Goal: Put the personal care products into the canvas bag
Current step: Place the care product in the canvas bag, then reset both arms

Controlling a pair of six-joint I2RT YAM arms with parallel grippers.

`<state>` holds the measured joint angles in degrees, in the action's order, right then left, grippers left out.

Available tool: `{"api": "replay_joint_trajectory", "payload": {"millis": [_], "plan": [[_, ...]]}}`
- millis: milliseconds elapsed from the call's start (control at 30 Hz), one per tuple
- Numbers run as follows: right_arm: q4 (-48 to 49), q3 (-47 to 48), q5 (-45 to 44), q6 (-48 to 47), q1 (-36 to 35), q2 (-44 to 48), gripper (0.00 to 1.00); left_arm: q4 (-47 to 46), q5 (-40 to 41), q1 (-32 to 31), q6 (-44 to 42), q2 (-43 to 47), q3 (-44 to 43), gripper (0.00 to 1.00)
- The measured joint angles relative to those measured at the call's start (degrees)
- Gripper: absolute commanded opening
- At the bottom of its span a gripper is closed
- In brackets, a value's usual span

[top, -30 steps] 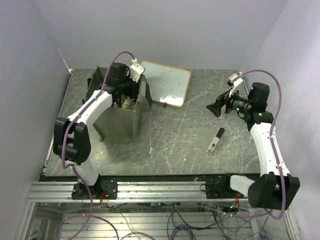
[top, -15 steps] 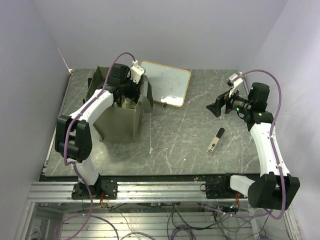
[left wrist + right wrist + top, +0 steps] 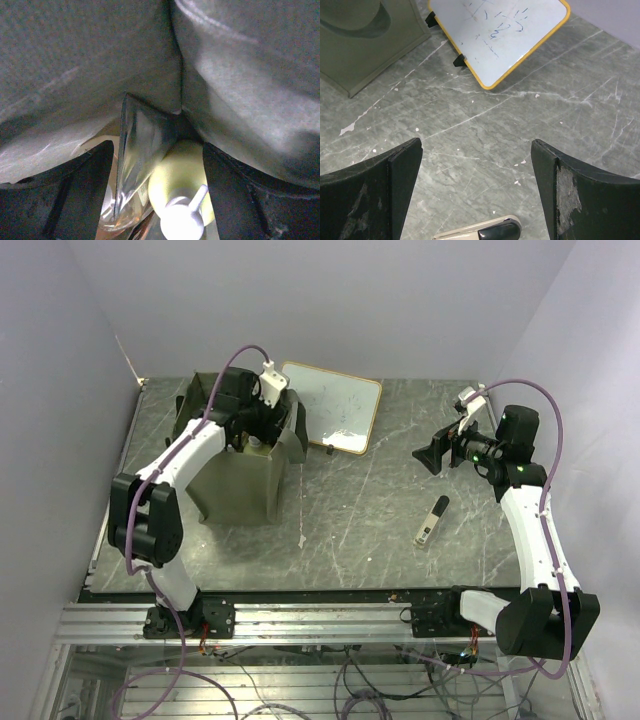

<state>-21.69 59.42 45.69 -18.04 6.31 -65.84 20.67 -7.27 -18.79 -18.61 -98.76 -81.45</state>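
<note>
The olive canvas bag [image 3: 235, 485] stands at the left of the table, and my left gripper [image 3: 260, 432] is reaching down into its mouth. Inside, my left gripper [image 3: 156, 147] is open, its dark fingers [image 3: 82, 195] spread wide. A yellow-green bottle with a white pump [image 3: 182, 182] lies between them against the bag's wall. An amber bottle [image 3: 135, 160] leans beside it. My right gripper [image 3: 430, 455] hovers open over the table at the right with nothing in it. Below it lies a cream bottle with a black cap [image 3: 432, 520], which shows at the bottom edge of the right wrist view [image 3: 485, 232].
A wood-framed whiteboard [image 3: 335, 406] leans back behind the bag, also in the right wrist view [image 3: 500, 35]. Grey marbled tabletop [image 3: 350, 520] stretches between the bag and the lying bottle. Lilac walls close the back and both sides.
My left gripper has opened inside the bag and let go of a thin clear plastic piece. The right arm has not moved.
</note>
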Motion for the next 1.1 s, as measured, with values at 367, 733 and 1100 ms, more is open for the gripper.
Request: {"api": "replay_joint_trajectory", "payload": {"millis": [367,733,1100], "plan": [[0.00,0.00,0.00,-0.02,0.00,0.00,0.90,2.36,0.66,0.00,0.70,1.66,-2.27,0.98],[0.00,0.00,0.02,-0.02,0.00,0.00,0.91,2.84,0.66,0.00,1.07,5.81,-4.35,0.99],[-0.02,0.00,-0.13,-0.42,0.00,0.00,0.92,1.29,3.80,0.00,2.82,15.10,-2.45,0.99]]}}
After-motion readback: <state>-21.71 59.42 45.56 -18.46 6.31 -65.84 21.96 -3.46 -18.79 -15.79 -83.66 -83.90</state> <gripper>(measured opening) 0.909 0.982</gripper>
